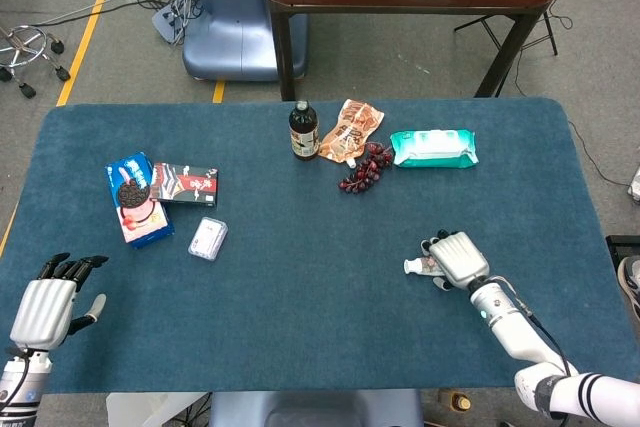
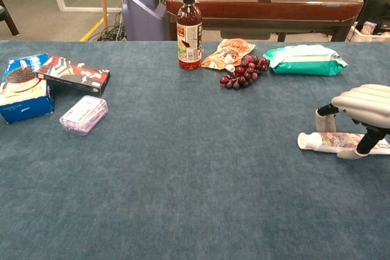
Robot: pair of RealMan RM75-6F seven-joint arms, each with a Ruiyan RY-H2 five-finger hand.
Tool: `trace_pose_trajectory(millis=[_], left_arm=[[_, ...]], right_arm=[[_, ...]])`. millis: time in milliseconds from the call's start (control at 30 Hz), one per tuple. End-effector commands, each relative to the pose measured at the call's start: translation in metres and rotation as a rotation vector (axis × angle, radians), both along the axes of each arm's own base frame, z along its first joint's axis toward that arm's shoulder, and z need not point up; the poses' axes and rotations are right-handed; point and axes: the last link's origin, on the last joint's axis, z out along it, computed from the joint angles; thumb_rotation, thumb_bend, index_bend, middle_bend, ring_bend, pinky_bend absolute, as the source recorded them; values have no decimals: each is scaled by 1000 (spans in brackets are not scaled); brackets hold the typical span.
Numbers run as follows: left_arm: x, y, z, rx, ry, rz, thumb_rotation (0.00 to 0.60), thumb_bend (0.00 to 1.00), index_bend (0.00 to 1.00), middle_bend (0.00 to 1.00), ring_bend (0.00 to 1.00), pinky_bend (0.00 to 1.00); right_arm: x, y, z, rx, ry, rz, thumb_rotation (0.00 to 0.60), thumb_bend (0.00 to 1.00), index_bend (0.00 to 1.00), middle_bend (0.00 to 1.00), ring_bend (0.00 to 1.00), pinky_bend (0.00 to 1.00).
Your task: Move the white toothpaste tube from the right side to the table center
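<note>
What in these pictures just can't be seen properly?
- Toothpaste tube: in the head view the right hand covers all but its cap; in the chest view its tail runs off the right edge.
- Right hand's fingers: whether they actually grip the tube is unclear.
- Left hand: outside the chest view.
- Print on the bottle label: too small.

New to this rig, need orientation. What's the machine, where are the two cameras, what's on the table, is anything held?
It is a two-armed robot with silver five-finger hands at a blue cloth-covered table. One picture looks down from its head, the other forward from its chest.

The right hand arches over the white toothpaste tube, which lies flat; a firm grip is not clear. The left hand is open, holding nothing.

Also there: a dark drink bottle, red grapes, a green wipes pack, cookie boxes.
</note>
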Motion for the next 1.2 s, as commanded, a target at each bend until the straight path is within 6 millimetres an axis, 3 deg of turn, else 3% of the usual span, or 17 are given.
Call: trace_pose_trajectory(millis=[33,500,700,1067,1200], left_arm=[[0,0,0,1,-3,1,600,317,237,321,314,130],[-3,-2,1,-1,-18,8,600,317,236,319,314,130],[-3,-2,0,-4,-23,9,600,316,236,319,314,130],[9,8,2,-41,-12,-44,600,317,237,319,315,130],[21,19,3,-88,-3,-92,600,316,237,322,318,130]], right_arm=[[-2,1,0,-6,3,-3,600,266,392,441,268,424],[-11,3,-3,-23,55,1,600,313,421,463,289,424],[-12,3,-6,-3,87,16,600,474,480,498,328,424],[13,-10,-1,89,129,92,600,951,615,597,458,425],[28,-18,5,132,122,96,600,1000,671,639,507,425]])
